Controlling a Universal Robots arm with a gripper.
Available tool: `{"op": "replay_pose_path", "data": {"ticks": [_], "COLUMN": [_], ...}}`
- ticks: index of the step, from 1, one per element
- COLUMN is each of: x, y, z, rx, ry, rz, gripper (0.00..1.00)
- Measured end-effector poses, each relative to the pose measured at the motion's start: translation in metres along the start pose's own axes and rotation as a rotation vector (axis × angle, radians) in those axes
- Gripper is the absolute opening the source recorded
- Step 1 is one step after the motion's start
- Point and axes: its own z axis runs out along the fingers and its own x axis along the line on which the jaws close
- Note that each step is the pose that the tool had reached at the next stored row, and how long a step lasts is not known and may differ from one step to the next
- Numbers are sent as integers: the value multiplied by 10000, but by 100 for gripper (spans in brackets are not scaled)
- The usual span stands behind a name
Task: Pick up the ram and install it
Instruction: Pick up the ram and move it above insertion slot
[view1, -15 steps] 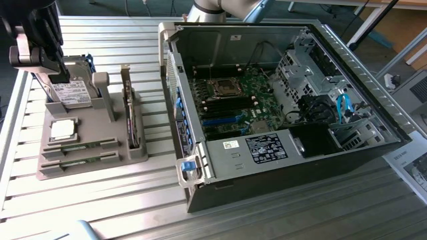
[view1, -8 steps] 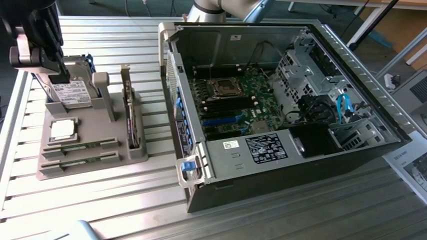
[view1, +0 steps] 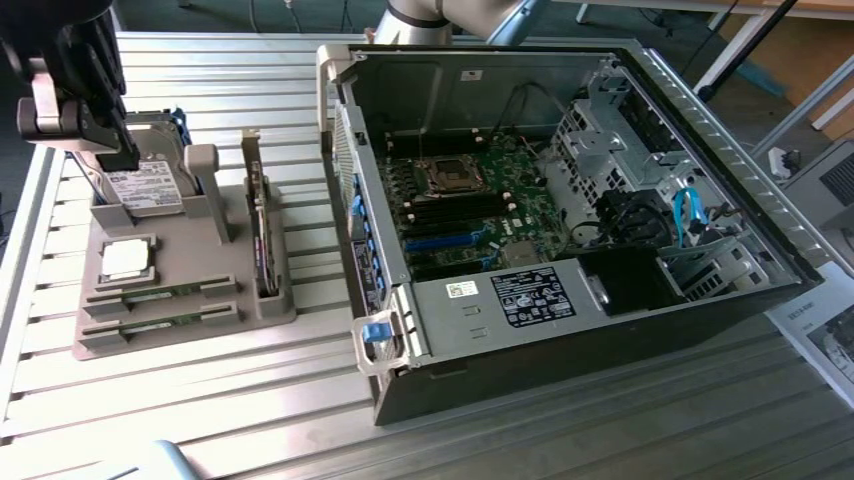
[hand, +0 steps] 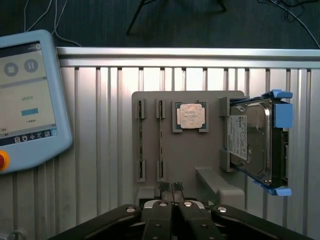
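Gripper (hand: 170, 187): closed, empty, over tray (hand: 190, 155).
Ram (hand: 160, 142): on edge in a tray slot.
Handling: likely light, stiff, fragile; pinch flat faces mid-length.

Bright daylight, glare on slatted table (view1: 200, 400)

Gripper (hand: 171, 189): matte blk, two slim fingers (hand: 159, 222) w/ small silver screw heads, curved blk links on both sides. Arm (view1: 430, 14): pale grey round sections, blue-grey cap at joint. Grey metal block (view1: 51, 118) nr wrist end.
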Motion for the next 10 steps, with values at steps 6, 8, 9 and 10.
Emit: {"op": "replay_pose_path", "data": {"ticks": [6, 8, 9, 10], "x": [1, 1, 1, 1], "y": [0, 0, 0, 0], "z": [0, 0, 0, 0], "rx": [0, 0, 0, 0], "ry": [1, 0, 0, 1], "rz": [0, 0, 0, 0], "gripper": [11, 11, 11, 11]}}
